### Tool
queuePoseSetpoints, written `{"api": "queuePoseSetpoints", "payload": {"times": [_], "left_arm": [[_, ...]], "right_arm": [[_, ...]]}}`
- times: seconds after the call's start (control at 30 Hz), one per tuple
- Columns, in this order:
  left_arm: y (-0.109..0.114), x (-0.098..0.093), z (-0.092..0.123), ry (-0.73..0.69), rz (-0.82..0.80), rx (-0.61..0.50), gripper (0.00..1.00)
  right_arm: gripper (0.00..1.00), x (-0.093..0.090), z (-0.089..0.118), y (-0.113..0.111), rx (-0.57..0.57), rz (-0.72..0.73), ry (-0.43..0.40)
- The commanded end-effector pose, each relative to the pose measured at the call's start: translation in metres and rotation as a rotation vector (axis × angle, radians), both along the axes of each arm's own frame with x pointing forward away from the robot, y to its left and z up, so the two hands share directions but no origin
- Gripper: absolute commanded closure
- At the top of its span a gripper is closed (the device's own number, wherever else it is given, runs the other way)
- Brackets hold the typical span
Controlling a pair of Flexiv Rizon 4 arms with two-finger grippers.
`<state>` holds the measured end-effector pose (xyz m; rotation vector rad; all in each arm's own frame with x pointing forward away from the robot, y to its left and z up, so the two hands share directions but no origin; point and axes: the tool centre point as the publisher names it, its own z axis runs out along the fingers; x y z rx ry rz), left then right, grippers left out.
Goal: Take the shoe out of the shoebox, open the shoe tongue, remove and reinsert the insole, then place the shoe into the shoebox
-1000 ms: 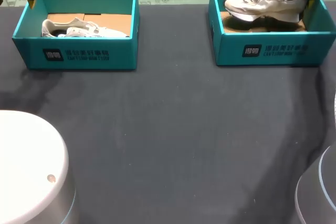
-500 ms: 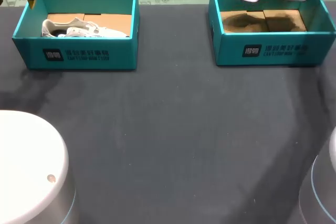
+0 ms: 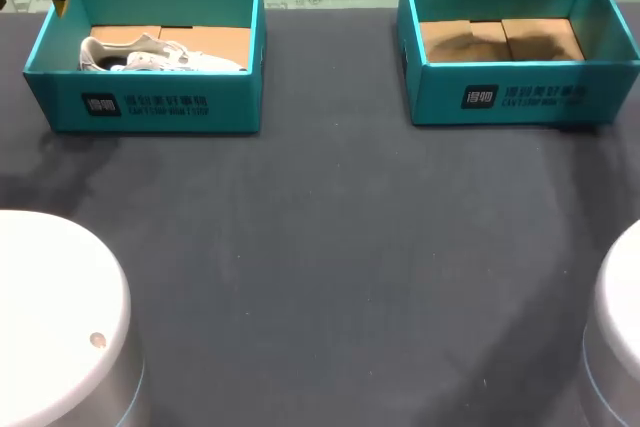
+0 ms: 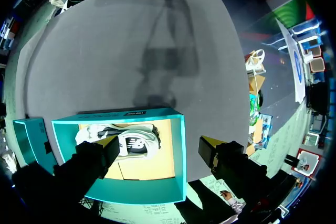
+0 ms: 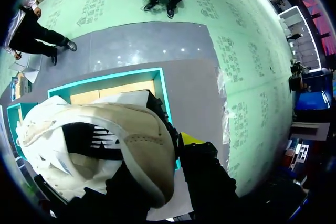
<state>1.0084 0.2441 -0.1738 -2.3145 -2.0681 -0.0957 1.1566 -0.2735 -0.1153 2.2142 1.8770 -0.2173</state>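
right gripper (image 5: 155, 169) pinching the heel end of the pale shoe (image 5: 105, 145); one yellow tip shows beside the heel, the other is hidden under the shoe. the shoe hangs above the right box (image 5: 105, 82), clear of its cardboard floor. in the head view only a sliver of the shoe shows past the box's far wall. left gripper (image 4: 157, 145), fingers spread, hovers over the left box (image 4: 142, 188), which holds a second shoe (image 4: 131, 142).

Left open, right loaded!
Left gripper (image 4: 157, 144) hangs far left, fingers spread wide; right gripper (image 5: 157, 167), high at far right, fingers clamped on the shoe (image 5: 105, 135).
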Motion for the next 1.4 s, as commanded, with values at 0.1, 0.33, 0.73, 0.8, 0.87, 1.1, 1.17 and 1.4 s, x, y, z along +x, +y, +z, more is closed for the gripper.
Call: {"api": "queuePoseSetpoints", "payload": {"times": [0.1, 0.33, 0.73, 0.8, 0.87, 1.1, 1.17, 1.4], "left_arm": [[0.0, 0.0, 0.0, -0.001, -0.001, 0.001, 0.0], [0.0, 0.0, 0.0, -0.001, -0.001, 0.001, 0.0], [0.0, 0.0, 0.0, -0.001, -0.001, 0.001, 0.0], [0.0, 0.0, 0.0, -0.001, -0.001, 0.001, 0.0], [0.0, 0.0, 0.0, -0.001, -0.001, 0.001, 0.0], [0.0, 0.0, 0.0, -0.001, -0.001, 0.001, 0.0], [0.0, 0.0, 0.0, -0.001, -0.001, 0.001, 0.0], [0.0, 0.0, 0.0, -0.001, -0.001, 0.001, 0.0]], "right_arm": [[1.0, -0.024, 0.033, 0.014, 0.002, 0.01, 0.005], [1.0, -0.074, 0.041, 0.046, -0.009, 0.03, -0.028], [1.0, -0.165, 0.027, 0.109, -0.035, -0.001, -0.071], [1.0, -0.183, 0.025, 0.119, -0.036, -0.008, -0.078], [1.0, -0.199, 0.022, 0.129, -0.041, -0.013, -0.082], [1.0, -0.251, 0.011, 0.161, -0.014, -0.035, -0.107], [1.0, -0.263, 0.007, 0.17, -0.016, -0.033, -0.108], [1.0, -0.305, -0.009, 0.195, -0.013, -0.04, -0.111]]}}
